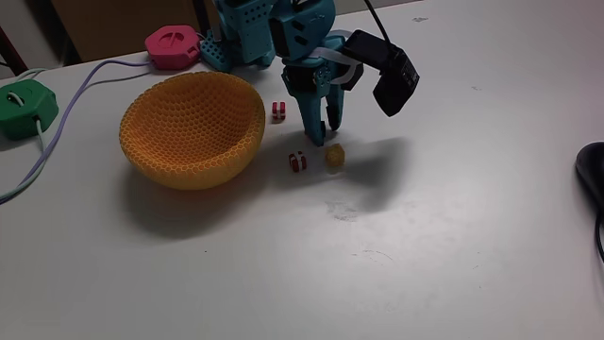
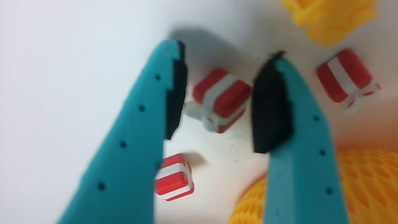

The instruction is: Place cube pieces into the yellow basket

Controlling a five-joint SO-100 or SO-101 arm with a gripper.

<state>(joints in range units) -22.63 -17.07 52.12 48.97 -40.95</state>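
Trouble looks likeliest at the striped cube (image 2: 219,99) bracketed by the parted, empty gripper (image 2: 217,115): sitting skewed, it may squirt toward the yellow basket (image 2: 348,186) at five o'clock, wrist view.

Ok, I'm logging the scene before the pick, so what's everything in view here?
Striped cubes: three, red and white, on the table; one between the open fingers, two beside them.
Bumpy cube: one, yellow, right of the gripper in the fixed view.
Crocheted basket: one, orange-yellow, left of the cubes, nothing visible inside.
Plastic gadgets: one pink behind the basket, one green at the left edge.
Cables: pale, running from the gadgets.
Dark object: one, right edge, cannot identify.
Table: white.
Arm: teal, with a black wrist camera.
Gripper: open, down at the table.
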